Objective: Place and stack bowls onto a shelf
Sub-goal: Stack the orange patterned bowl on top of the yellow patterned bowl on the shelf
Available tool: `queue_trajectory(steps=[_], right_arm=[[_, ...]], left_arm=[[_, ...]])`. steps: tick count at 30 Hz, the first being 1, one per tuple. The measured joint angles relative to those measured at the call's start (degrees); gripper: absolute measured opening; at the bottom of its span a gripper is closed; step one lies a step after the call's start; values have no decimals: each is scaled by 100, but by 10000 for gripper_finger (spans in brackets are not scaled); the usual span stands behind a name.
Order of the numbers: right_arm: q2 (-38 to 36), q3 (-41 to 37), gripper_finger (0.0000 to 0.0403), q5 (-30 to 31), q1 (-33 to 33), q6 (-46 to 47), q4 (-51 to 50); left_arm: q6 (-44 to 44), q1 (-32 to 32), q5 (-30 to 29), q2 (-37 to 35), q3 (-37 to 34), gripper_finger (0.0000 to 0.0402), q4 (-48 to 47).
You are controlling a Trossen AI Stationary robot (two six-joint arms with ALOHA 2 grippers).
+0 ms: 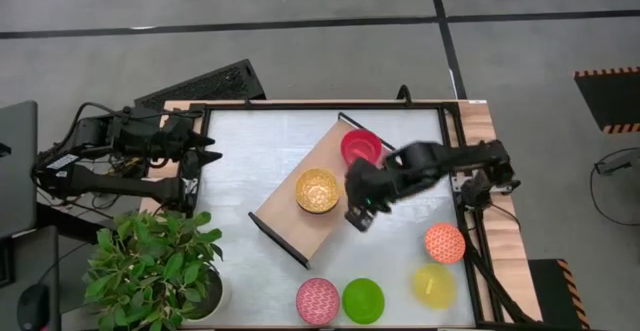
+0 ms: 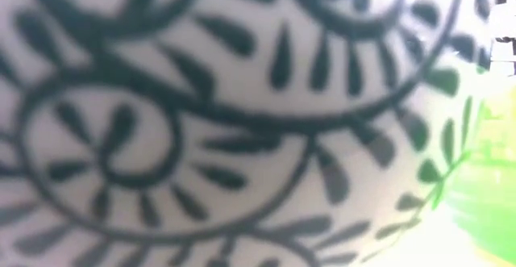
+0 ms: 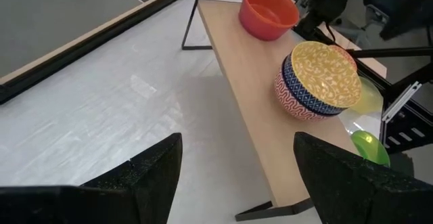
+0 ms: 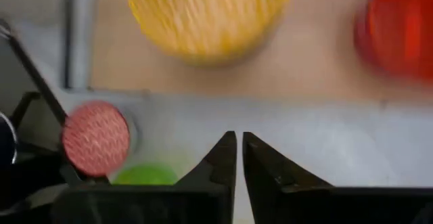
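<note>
On the shelf [image 1: 300, 206]: red bowl [image 1: 361, 146] plus a yellow-topped stack [image 1: 319, 190]. Pink [image 1: 317, 300], green [image 1: 363, 300], yellow [image 1: 434, 284], orange [image 1: 445, 242] bowls wait along the counter [image 1: 240, 161] edge. Right pincer [image 1: 358, 218] near-closed, empty; left pincer [image 1: 205, 149] open, parked.

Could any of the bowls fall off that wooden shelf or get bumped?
Maybe. The yellow patterned bowl is stacked on other bowls on the shelf, and that stack could tip if nudged. The right gripper hangs close beside the shelf, near the red bowl, so a careless swing might knock either one.
</note>
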Motion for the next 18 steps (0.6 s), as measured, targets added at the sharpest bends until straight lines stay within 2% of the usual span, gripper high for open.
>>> queue_trajectory(steps=[3,6,12,18], right_arm=[[-344,-1065,89,-116,336,756,241],[-686,-2000,125,-463,639,1687,10],[-1612,-3974,194,-929,1321,3461,480],[-2394,-5530,217,-1229,2095,5005,1387]], left_arm=[[8,0,13,2,0,270,0],[14,0,59,1,0,270,-2],[16,0,123,2,0,270,-7],[9,0,126,2,0,270,-2]])
